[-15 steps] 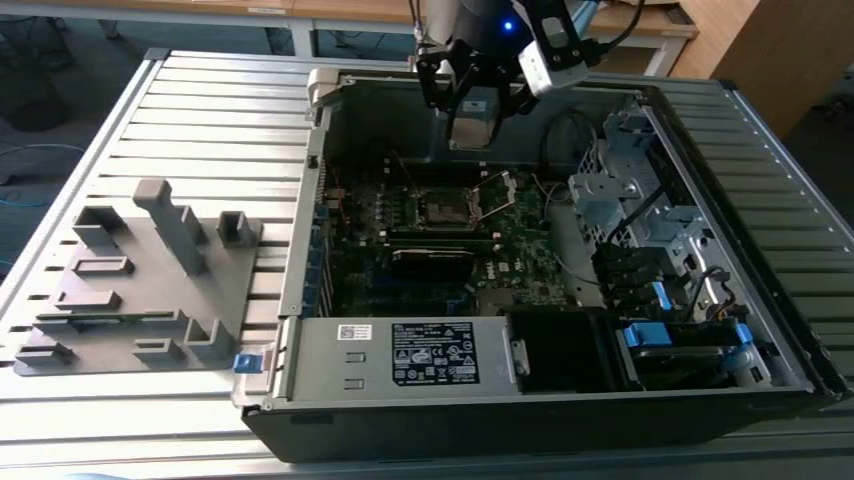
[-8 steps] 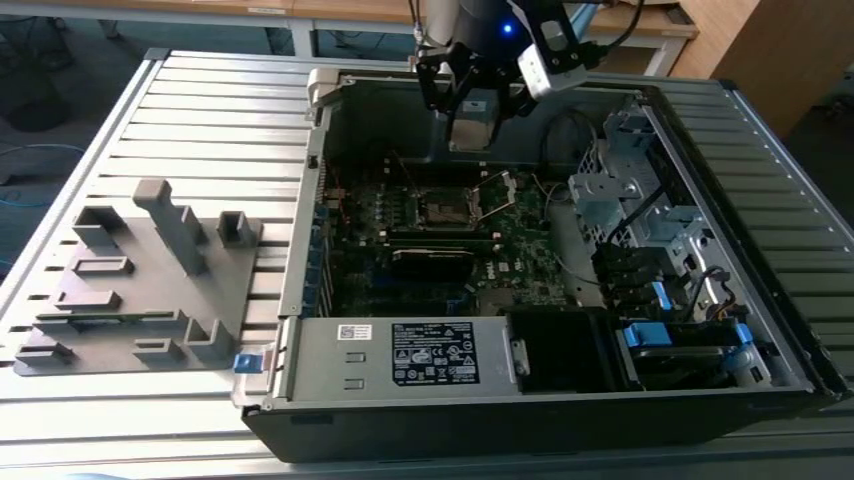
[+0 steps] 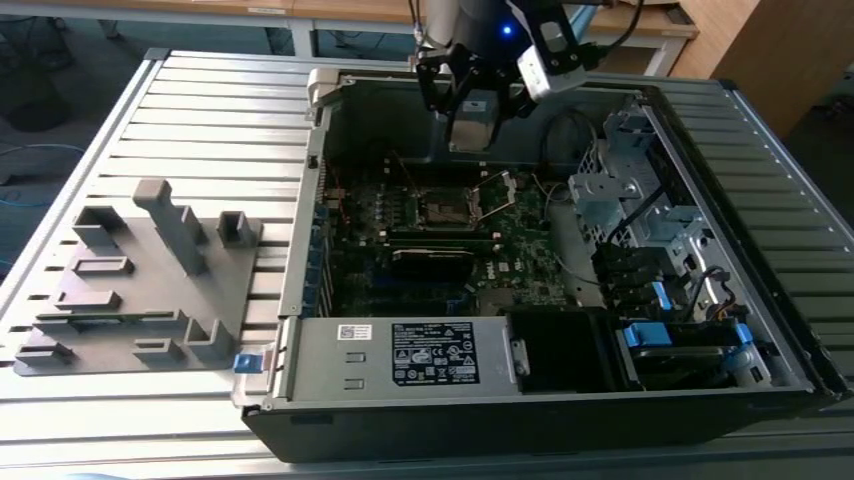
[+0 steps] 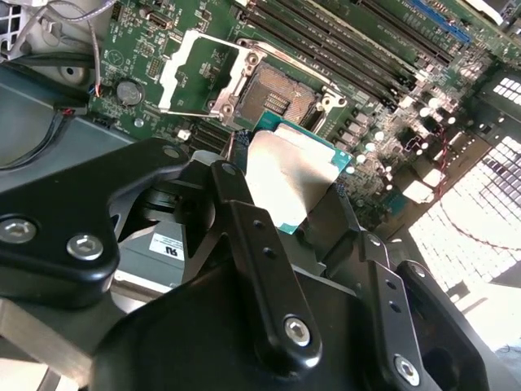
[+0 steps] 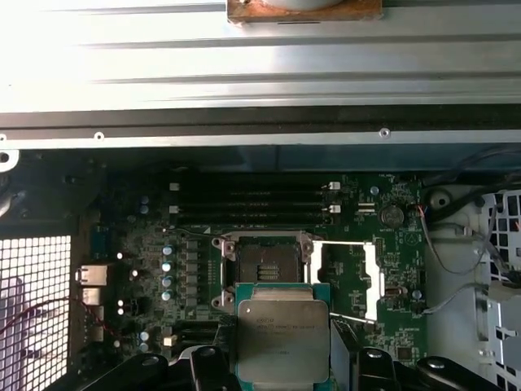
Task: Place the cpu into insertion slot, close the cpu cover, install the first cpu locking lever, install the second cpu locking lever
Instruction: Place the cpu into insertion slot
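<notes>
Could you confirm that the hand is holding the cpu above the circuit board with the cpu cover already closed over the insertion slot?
Not quite: the cpu cover is swung open beside the insertion slot, which lies bare, as the first wrist view shows. The hand does hold the cpu above the circuit board.

The cpu (image 5: pixel 282 342) near the insertion slot (image 5: pixel 267 262)

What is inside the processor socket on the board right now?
Nothing: the socket shows only its bare dark contact bed. The chip, held apart in the claw, hides one edge of it in the first wrist view. The cover lies flipped open beside it.
</notes>
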